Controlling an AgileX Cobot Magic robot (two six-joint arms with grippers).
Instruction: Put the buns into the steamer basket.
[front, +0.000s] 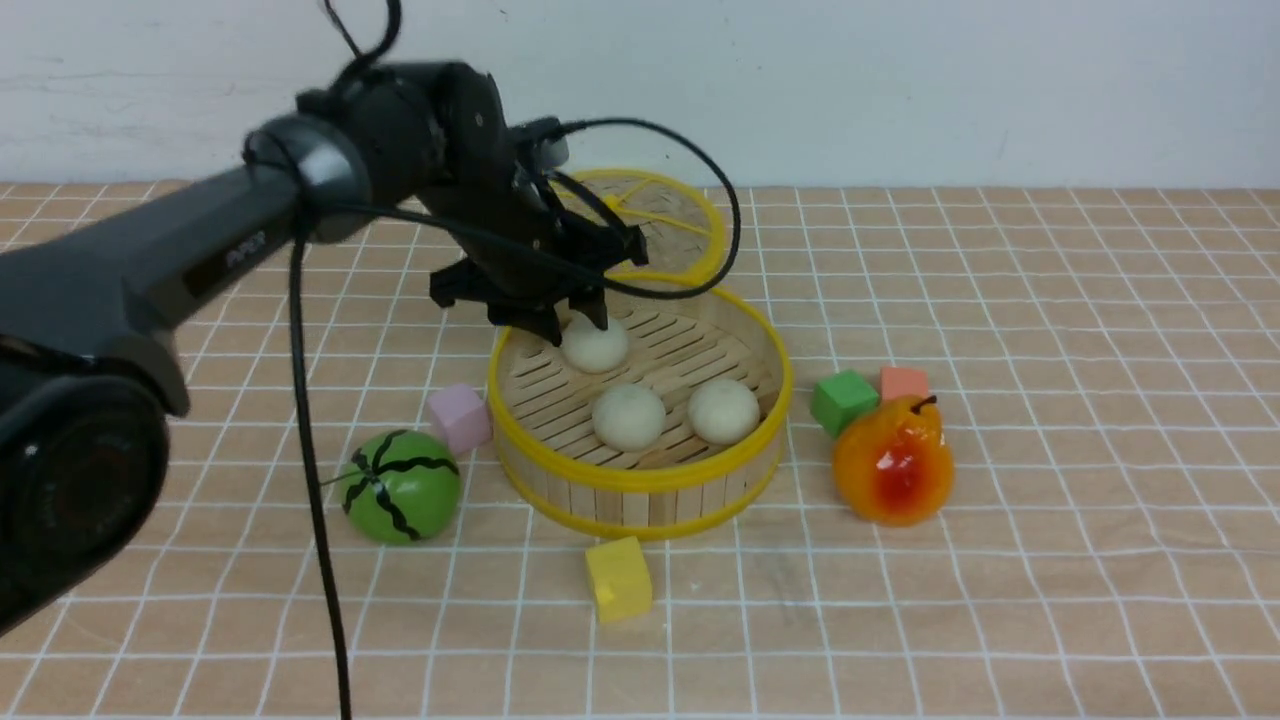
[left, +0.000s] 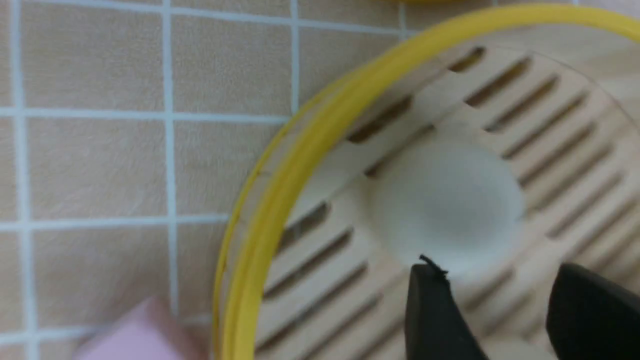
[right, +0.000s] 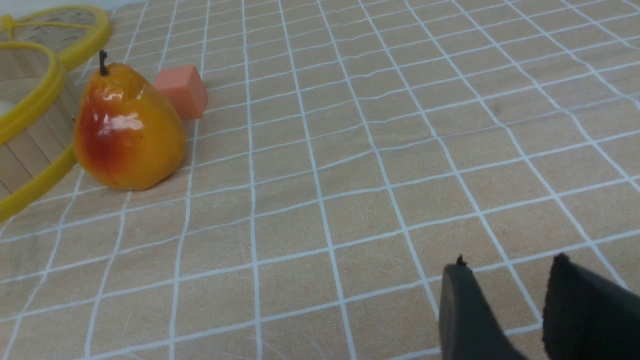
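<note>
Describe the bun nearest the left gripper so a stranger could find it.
Find the yellow-rimmed bamboo steamer basket in the middle of the table. Of the three off-white buns inside, this bun is the rear one, right under the left gripper. The other two sit side by side nearer the front.

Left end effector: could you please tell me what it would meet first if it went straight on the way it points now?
Most likely the rear bun, lying in the steamer basket just ahead of the left end effector; the remaining gap is hard to judge.
</note>
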